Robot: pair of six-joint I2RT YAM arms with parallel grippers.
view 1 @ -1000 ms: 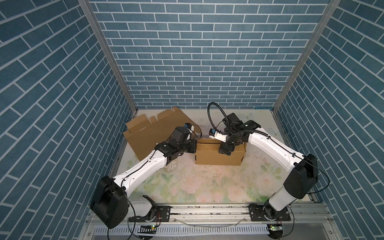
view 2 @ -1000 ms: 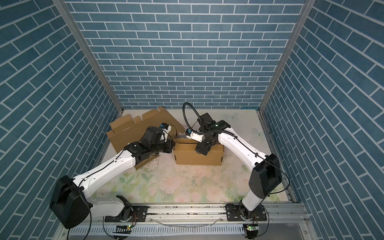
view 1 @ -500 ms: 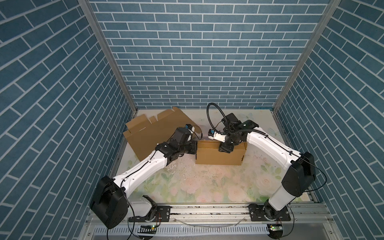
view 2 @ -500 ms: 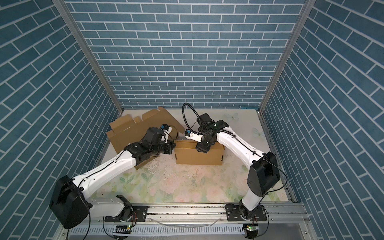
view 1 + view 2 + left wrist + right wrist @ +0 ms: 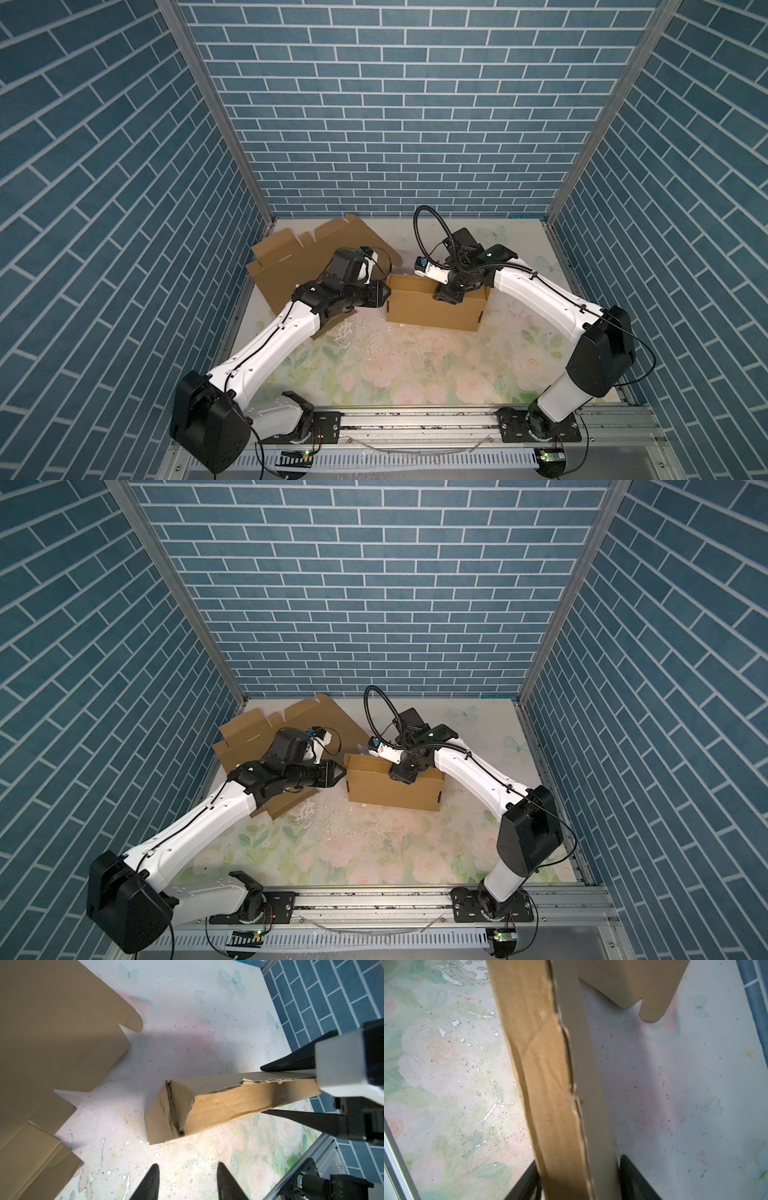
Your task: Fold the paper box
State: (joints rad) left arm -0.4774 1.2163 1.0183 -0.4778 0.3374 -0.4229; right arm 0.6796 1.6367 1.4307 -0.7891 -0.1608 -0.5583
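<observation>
The brown paper box (image 5: 432, 309) (image 5: 390, 789) stands upright on the table. My right gripper (image 5: 446, 297) (image 5: 579, 1160) comes down on its top edge, closing on it. In the left wrist view one dark finger (image 5: 291, 1061) lies on each side of the box (image 5: 218, 1103). My left gripper (image 5: 388, 294) (image 5: 188, 1167) is open just off the box's left end and holds nothing. Only the floral table shows between its fingertips.
A large flat sheet of cut cardboard (image 5: 299, 257) (image 5: 52, 1022) lies at the back left, partly under my left arm. Blue brick walls close in the table on three sides. A metal rail (image 5: 415, 424) runs along the front edge.
My left gripper has gone from shut to open beside the box's left end. My right gripper has narrowed onto the box's top edge.
</observation>
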